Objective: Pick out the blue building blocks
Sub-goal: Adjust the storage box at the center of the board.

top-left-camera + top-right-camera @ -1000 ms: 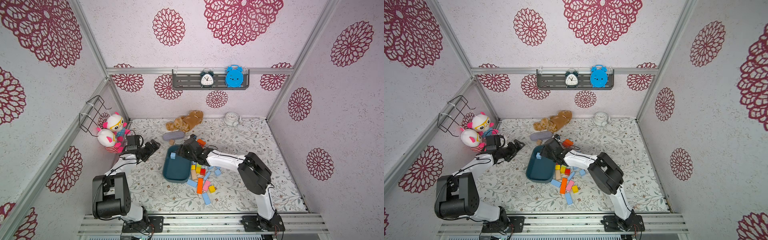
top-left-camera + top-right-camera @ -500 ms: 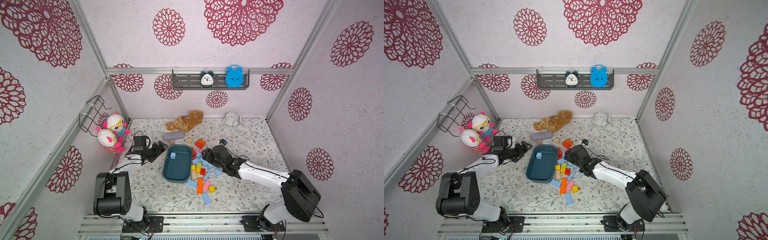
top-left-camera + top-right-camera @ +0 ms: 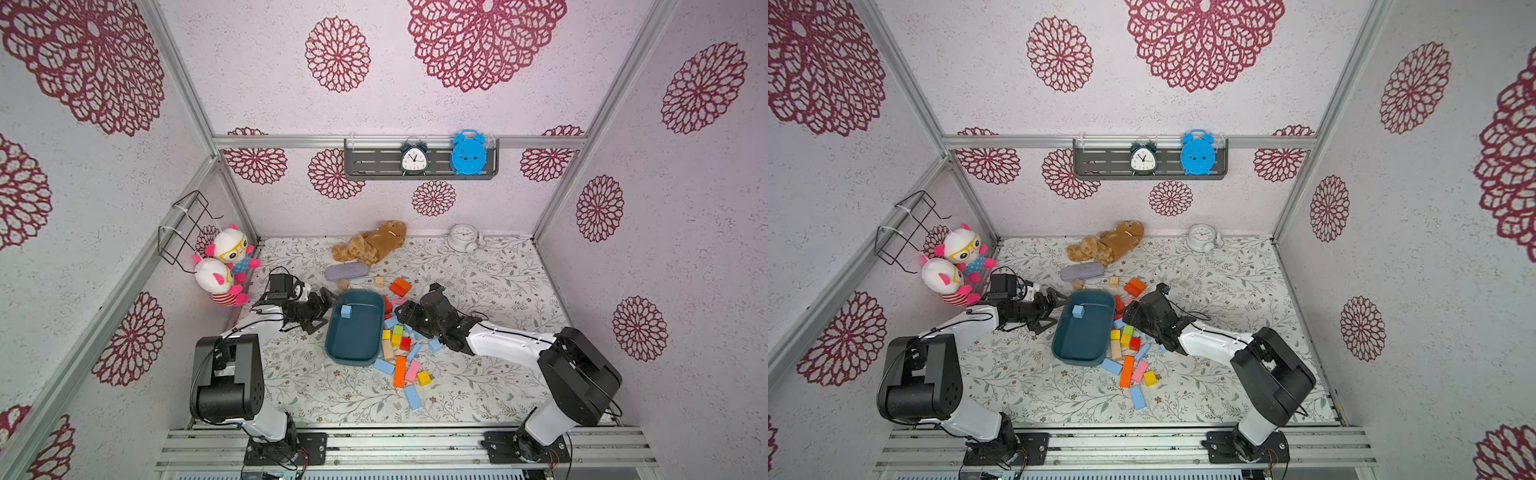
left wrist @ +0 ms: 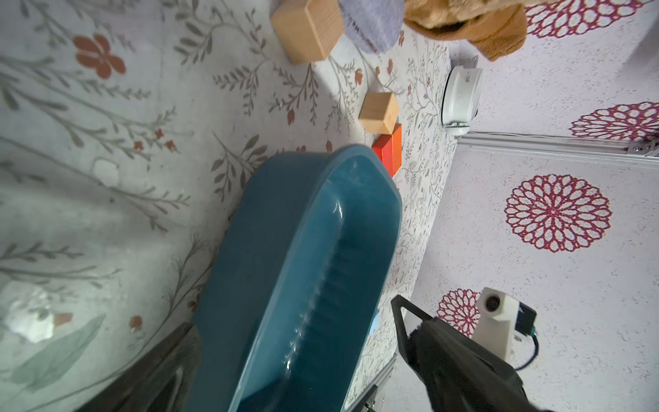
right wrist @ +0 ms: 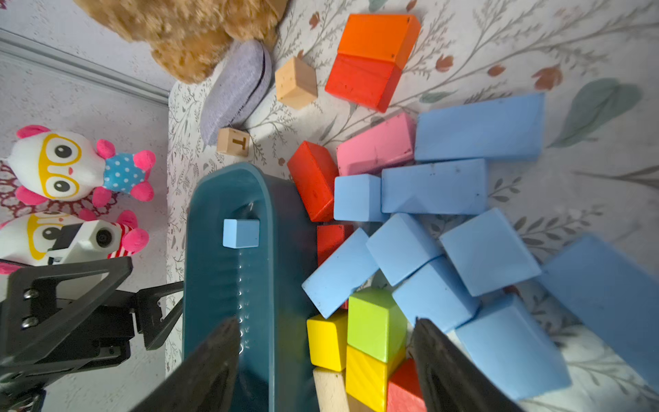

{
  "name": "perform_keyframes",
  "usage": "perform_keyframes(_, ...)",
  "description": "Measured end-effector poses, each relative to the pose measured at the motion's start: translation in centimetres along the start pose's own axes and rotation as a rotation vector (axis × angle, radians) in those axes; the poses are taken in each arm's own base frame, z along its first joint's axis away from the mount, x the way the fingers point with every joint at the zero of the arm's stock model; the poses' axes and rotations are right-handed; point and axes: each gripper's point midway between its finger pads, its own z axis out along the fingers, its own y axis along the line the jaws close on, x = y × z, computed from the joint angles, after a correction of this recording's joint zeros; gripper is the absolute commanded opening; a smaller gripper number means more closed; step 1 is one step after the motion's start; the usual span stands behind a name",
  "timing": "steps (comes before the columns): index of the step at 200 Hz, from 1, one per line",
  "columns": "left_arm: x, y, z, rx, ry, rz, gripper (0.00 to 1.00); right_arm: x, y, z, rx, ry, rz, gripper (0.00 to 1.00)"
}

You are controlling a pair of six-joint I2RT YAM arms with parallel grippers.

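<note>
A dark teal tray [image 3: 356, 353] lies mid-table with one blue building block [image 3: 345, 311] [image 5: 241, 233] in its far end. Several more blue building blocks [image 5: 435, 186] are heaped right of the tray among red, pink, yellow and green ones; others lie nearer the front [image 3: 412, 397] [image 3: 1137, 397]. My right gripper [image 3: 404, 312] [image 5: 324, 323] hangs open and empty over the tray-side edge of the heap, with yellow and green cubes between its fingers [image 5: 445, 367]. My left gripper [image 3: 325, 308] [image 4: 289, 328] stands open astride the tray's left rim [image 4: 285, 271].
Two tan cubes [image 3: 379, 281] and an orange-red block [image 3: 400, 286] lie behind the tray, then a grey pouch [image 3: 346, 272], a brown plush [image 3: 372, 245] and a white clock [image 3: 463, 237]. Two plush dolls [image 3: 226, 266] hang on the left wall.
My right arm has drawn back from over the tray's far end to the block heap, its jaws widening. My left gripper has moved right, up to the tray's rim.
</note>
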Motion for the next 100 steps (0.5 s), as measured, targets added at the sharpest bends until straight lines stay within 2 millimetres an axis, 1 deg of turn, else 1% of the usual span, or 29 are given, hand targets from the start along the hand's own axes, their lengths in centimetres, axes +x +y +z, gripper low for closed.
perform_keyframes(9,0.4,0.1,0.0,0.004,0.017,-0.01,0.99,0.5,0.0,0.6,0.0,0.019,-0.002,0.79)
perform_keyframes(24,1.1,0.0,0.0,0.012,0.046,-0.025,0.99,0.7,0.4,1.4,-0.01,0.035,-0.004,0.79)
perform_keyframes(51,1.8,-0.1,0.0,0.028,0.078,-0.046,0.99,0.4,2.6,2.8,-0.063,0.048,-0.007,0.79)
perform_keyframes(72,2.3,0.4,0.0,0.019,0.084,-0.059,0.99,0.1,4.2,3.9,-0.105,0.049,-0.009,0.78)
perform_keyframes(85,2.6,0.7,-0.3,0.003,0.077,-0.06,1.0,0.0,4.8,4.4,-0.121,0.054,-0.011,0.78)
perform_keyframes(100,2.7,1.0,-0.8,-0.016,0.057,-0.046,1.0,0.0,5.1,4.8,-0.131,0.056,-0.011,0.78)
